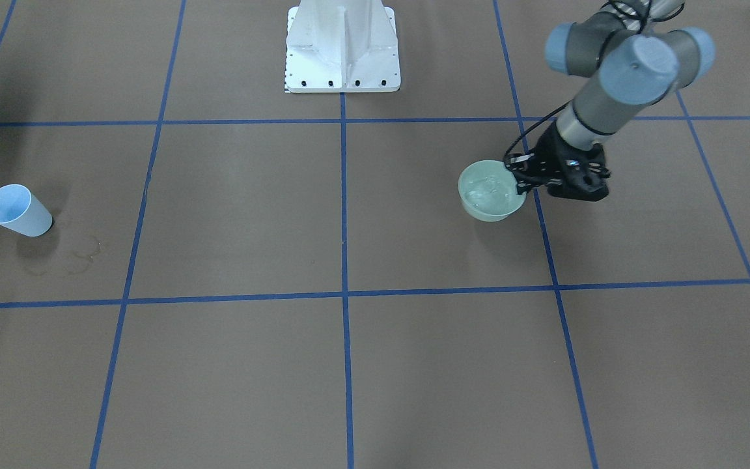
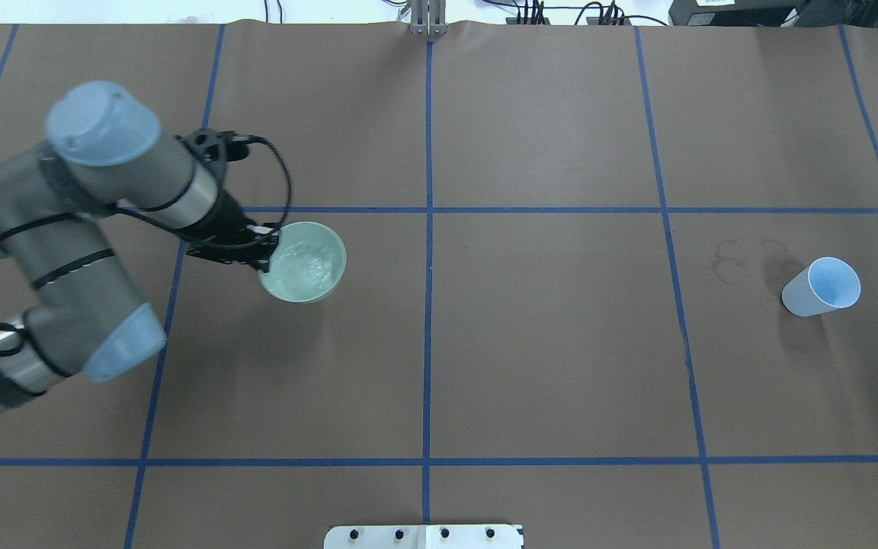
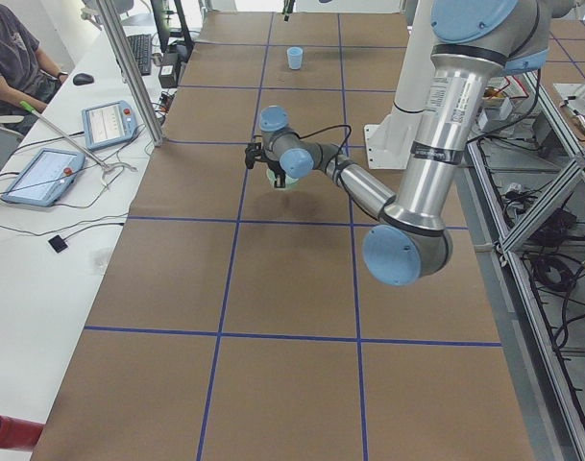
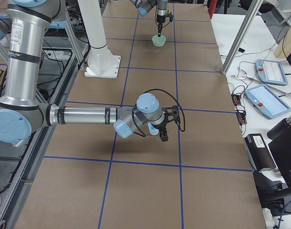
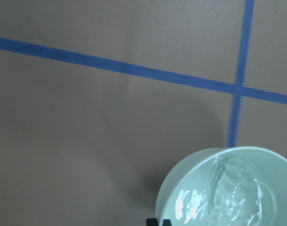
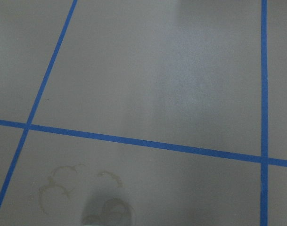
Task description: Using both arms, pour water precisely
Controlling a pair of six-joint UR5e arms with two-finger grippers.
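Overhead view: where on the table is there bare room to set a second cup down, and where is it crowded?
The middle squares between the green bowl and the blue cup are bare, as is the near row up to the white pedestal. Crowded: around the left gripper at the bowl's rim.

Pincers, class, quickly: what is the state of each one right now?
Left pincer: closed on the rim of the pale green bowl.
Right pincer: cannot be told; only the side view shows it.
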